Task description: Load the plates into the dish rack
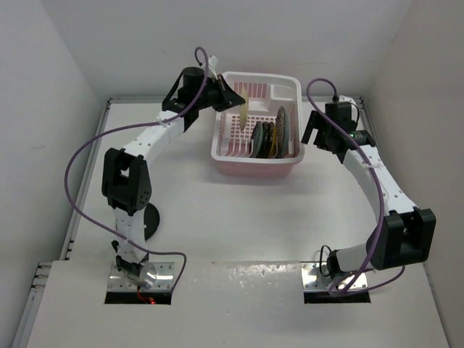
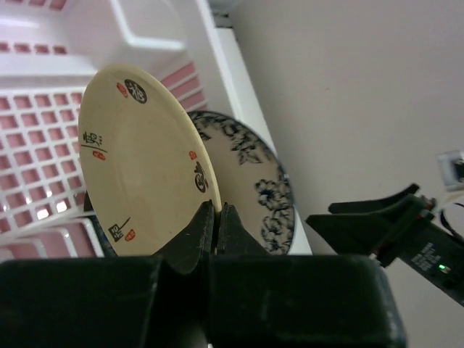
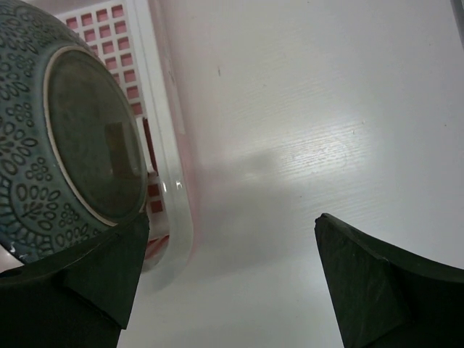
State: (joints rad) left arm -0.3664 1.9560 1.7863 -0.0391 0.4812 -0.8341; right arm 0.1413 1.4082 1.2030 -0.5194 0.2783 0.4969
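- dish rack (image 1: pixel 254 165): at rear centre of the surface (image 1: pixel 232 217).
- row of plates (image 1: pixel 270 134): on edge in the rack's right half, the outermost beside the right wall.
- held plate (image 1: pixel 246 110): upright over the rack's middle, just left of the row, between the jaws of the left gripper (image 1: pixel 238 101).
- right gripper (image 1: pixel 313 134): outside the rack's right wall, not touching it.

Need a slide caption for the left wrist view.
Left gripper clamps the cream plate upright over the dish rack, patterned white plate just behind.

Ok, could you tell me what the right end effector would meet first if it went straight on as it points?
Probably the table beside the dish rack; the rack's right rim and a plate also show ahead of the open right end effector, though depth is unclear.
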